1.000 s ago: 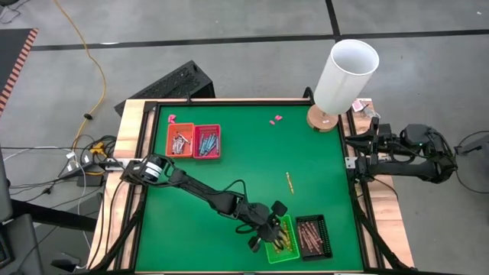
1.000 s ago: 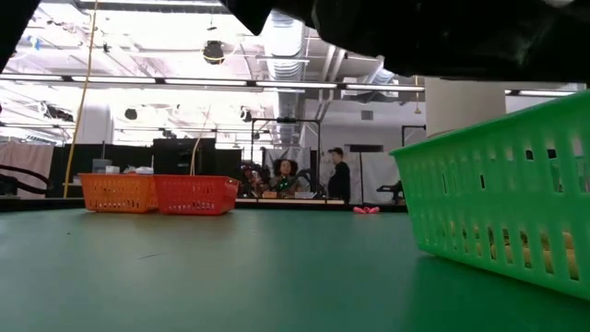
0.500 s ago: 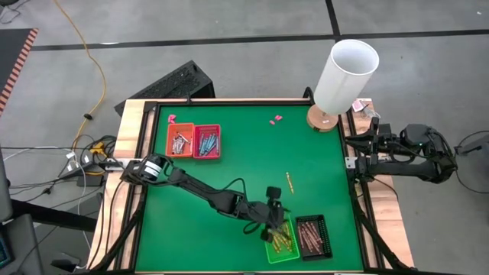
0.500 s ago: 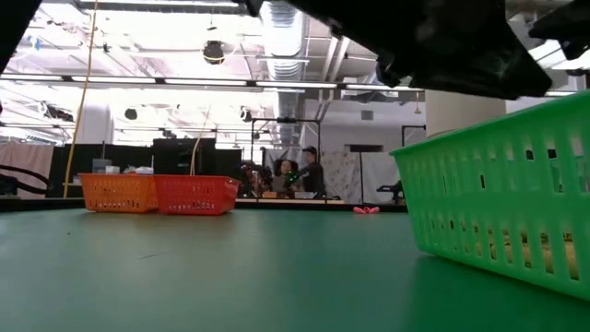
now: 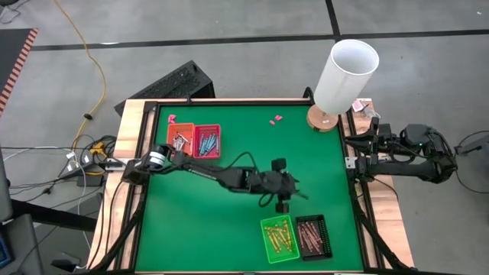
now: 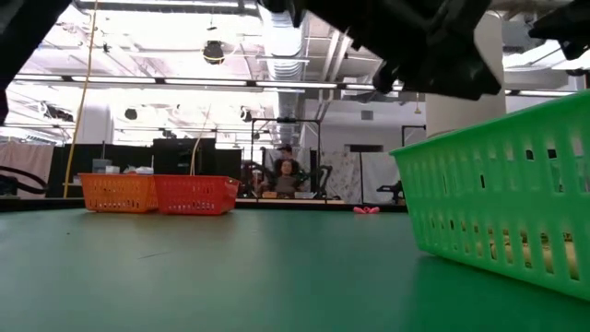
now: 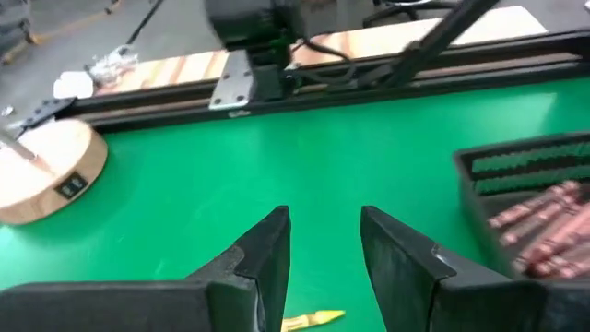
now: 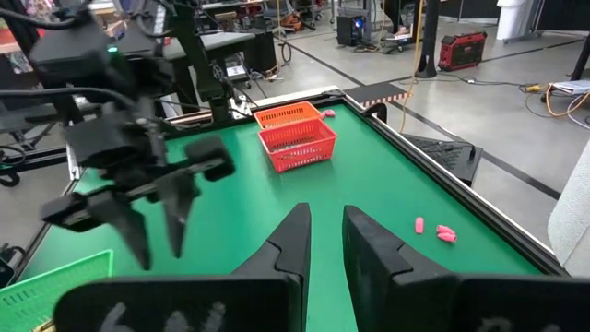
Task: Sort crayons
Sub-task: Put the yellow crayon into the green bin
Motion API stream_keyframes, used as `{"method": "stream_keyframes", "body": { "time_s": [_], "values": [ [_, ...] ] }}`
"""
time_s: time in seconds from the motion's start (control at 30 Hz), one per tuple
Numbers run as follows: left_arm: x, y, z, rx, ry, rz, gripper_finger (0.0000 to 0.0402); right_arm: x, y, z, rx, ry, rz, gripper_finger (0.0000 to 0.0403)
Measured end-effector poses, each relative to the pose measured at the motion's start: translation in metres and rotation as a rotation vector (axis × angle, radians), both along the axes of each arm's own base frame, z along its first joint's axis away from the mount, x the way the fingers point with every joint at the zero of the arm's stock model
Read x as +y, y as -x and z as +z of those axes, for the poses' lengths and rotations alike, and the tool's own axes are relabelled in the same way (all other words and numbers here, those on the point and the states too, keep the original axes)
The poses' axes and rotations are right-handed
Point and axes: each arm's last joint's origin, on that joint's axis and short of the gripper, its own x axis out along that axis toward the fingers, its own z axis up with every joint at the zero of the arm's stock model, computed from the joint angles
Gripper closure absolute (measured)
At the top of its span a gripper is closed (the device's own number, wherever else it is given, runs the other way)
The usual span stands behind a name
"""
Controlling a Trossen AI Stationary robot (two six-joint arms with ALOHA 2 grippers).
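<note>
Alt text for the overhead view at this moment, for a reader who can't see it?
Over a green table, the left end effector hangs open near the middle, close to a lone yellow crayon. A green tray and a black tray of crayons sit at the near edge; orange and red trays sit in the far left corner. The right arm waits off the table's right side.

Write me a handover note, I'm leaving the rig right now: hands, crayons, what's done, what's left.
Left hand: open, empty, above mid-table near the loose yellow crayon.
Right hand: empty, parked off the table's right edge.
Done: crayons sorted into the orange tray, red tray, green tray and black tray.
Left: the yellow crayon, likely for the green tray.
</note>
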Motion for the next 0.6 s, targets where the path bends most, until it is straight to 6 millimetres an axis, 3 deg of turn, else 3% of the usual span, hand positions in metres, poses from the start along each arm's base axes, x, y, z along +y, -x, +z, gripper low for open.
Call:
{"method": "stream_keyframes", "body": {
  "time_s": [0.17, 0.27, 0.4, 0.6],
  "values": [
    [0.035, -0.004, -0.001, 0.011, 0.049, 0.027, 0.0278, 0.000, 0.000, 0.000, 0.000, 0.000, 0.000, 0.0335],
    [0.049, -0.006, -0.002, 0.027, -0.005, -0.026, 0.0278, 0.000, 0.000, 0.000, 0.000, 0.000, 0.000, 0.0335],
    [0.056, -0.006, -0.004, 0.057, -0.104, -0.079, 0.0278, 0.000, 0.000, 0.000, 0.000, 0.001, 0.001, 0.0335],
    [0.063, -0.007, -0.005, 0.055, -0.091, -0.201, 0.0278, 0.000, 0.000, 0.000, 0.001, 0.003, 0.001, 0.0335]
  ]
}}
